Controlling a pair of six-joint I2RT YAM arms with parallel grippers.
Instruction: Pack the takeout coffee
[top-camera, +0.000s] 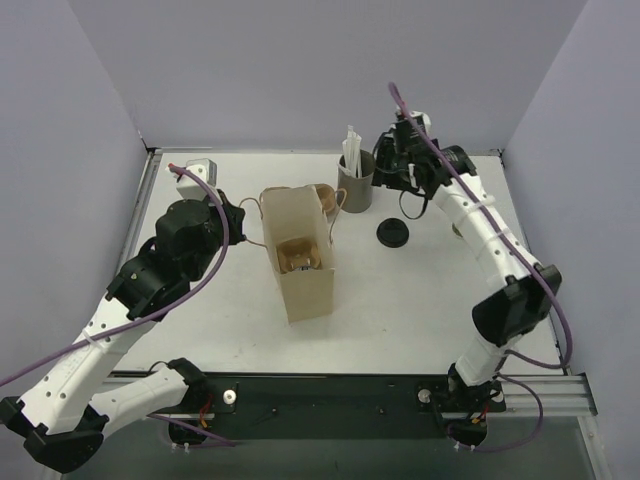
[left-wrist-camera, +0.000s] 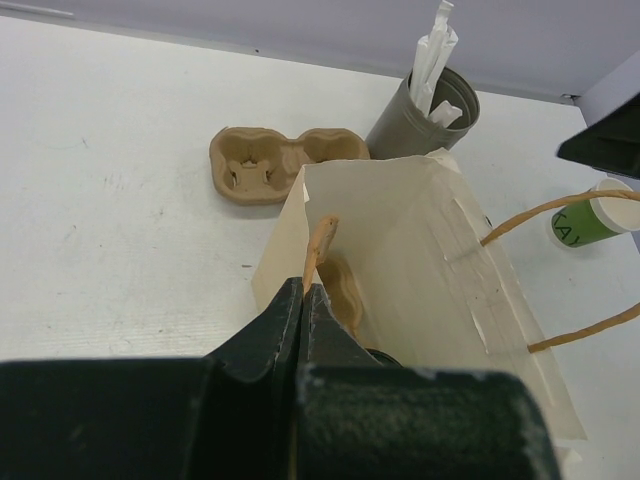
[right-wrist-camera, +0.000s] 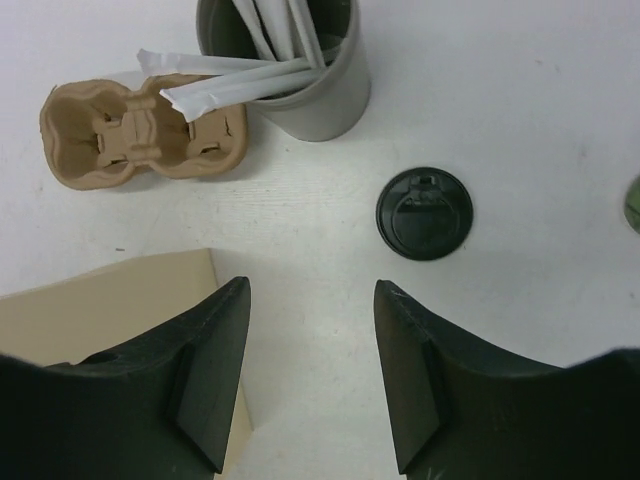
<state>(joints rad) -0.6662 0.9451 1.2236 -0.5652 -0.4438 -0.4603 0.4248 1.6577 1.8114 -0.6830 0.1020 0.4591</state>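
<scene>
The green paper cup (left-wrist-camera: 588, 221) stands without its lid on the table to the right of the paper bag (top-camera: 298, 262). Only a green sliver of it shows at the right edge of the right wrist view (right-wrist-camera: 634, 203), and the right arm hides it in the top view. The round black lid (top-camera: 393, 233) lies flat on the table by itself (right-wrist-camera: 424, 212). My left gripper (left-wrist-camera: 303, 290) is shut on the bag's near paper handle (left-wrist-camera: 320, 240) at the bag's left side. My right gripper (right-wrist-camera: 312, 285) is open and empty, raised above the table between bag and lid.
A grey cup with white straws (top-camera: 356, 178) stands behind the bag. A tan pulp cup carrier (right-wrist-camera: 130, 135) lies left of it. Another carrier (top-camera: 298, 255) sits inside the open bag. Grey walls close the back and sides.
</scene>
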